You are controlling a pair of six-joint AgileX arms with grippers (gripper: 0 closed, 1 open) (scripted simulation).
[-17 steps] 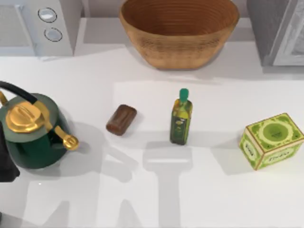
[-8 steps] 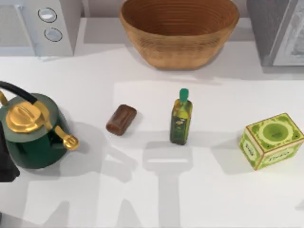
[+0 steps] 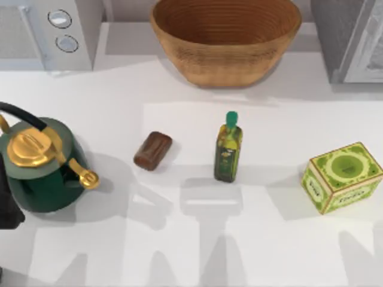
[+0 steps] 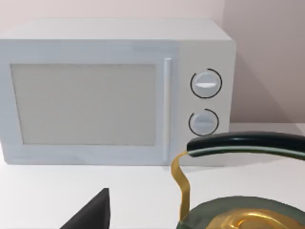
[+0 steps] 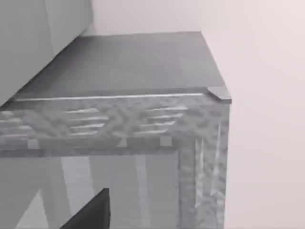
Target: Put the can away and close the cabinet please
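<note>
Left arm (image 3: 7, 203): at the near-left edge of the desk (image 3: 269, 251), a dark mass just beside the kettle. Left gripper (image 4: 90, 215): a dark tip shows in the left wrist view, facing the kettle handle and the microwave; released or clenched, cannot tell.

Right gripper (image 5: 90, 212): a dark tip shows in the right wrist view, facing the cabinet's grey top and mottled front; released or clenched, cannot tell. It holds nothing that can be seen.

Green kettle (image 3: 42, 167): upright near the left edge, gold lid, gold spout pointing toward the desk's middle.

Green box (image 3: 342, 176): near the right edge, standing alone.

Can (image 3: 152, 150): brown, lying on its side on the bare desk left of centre, between the kettle and the bottle, touching neither, well apart from the cabinet.

Olive oil bottle (image 3: 228, 149): upright at centre, green cap.

Wicker basket (image 3: 226, 60): at the middle of the far edge.

White microwave (image 3: 48, 30): far-left corner, two round knobs.

Cabinet (image 3: 335, 30): far-right corner, grey body with a pale framed door panel; door position cannot be judged
</note>
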